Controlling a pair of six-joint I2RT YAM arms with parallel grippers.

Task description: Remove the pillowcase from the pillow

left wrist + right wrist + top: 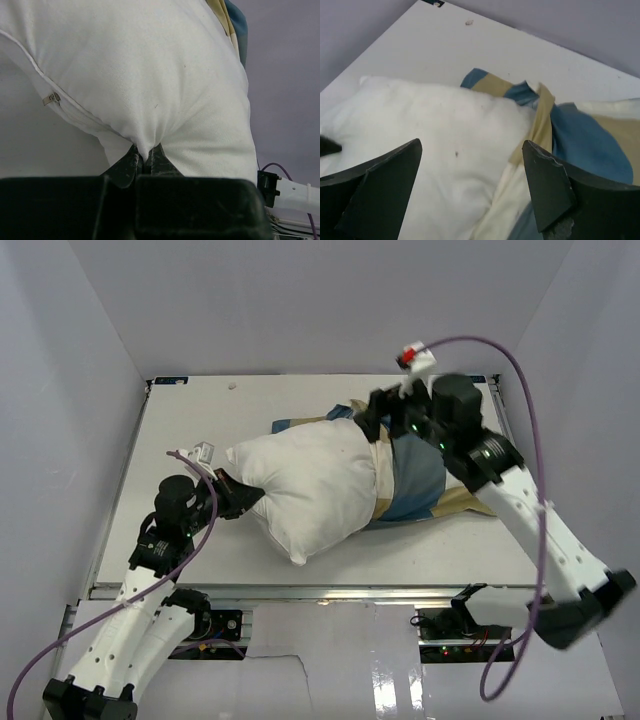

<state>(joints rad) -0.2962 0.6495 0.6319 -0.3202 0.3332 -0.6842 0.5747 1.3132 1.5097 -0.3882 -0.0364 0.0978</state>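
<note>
A plump white pillow (315, 490) lies at the middle of the white table (200, 410), most of its body bare, its right end tucked inside the pillowcase (415, 485). The blue, tan and cream cover is bunched around that end and spreads flat to the right on the table, with one rumpled fold showing past the pillow's far edge.

The left pincer (245, 498) is at the pillow's left end, well above the table. The left wrist view shows its fingers (131, 165) pressed together on a gathered tuck of the white fabric, which puckers upward from the pinch. A small metal zipper pull (51, 98) sits on the seam running along the pillow's side, to the left of the grip.

The right pincer (385, 418) hangs over the far side of the pillow, above the line where the white fabric meets the pillowcase. From the right wrist camera its two dark fingers (395, 175) stand spread wide with nothing between them; the pillow fills the left of that view and the striped cover the right, a tan band marking the cover's mouth.

A purple cable (520, 370) loops from the right arm's wrist across the far right corner of the table.
</note>
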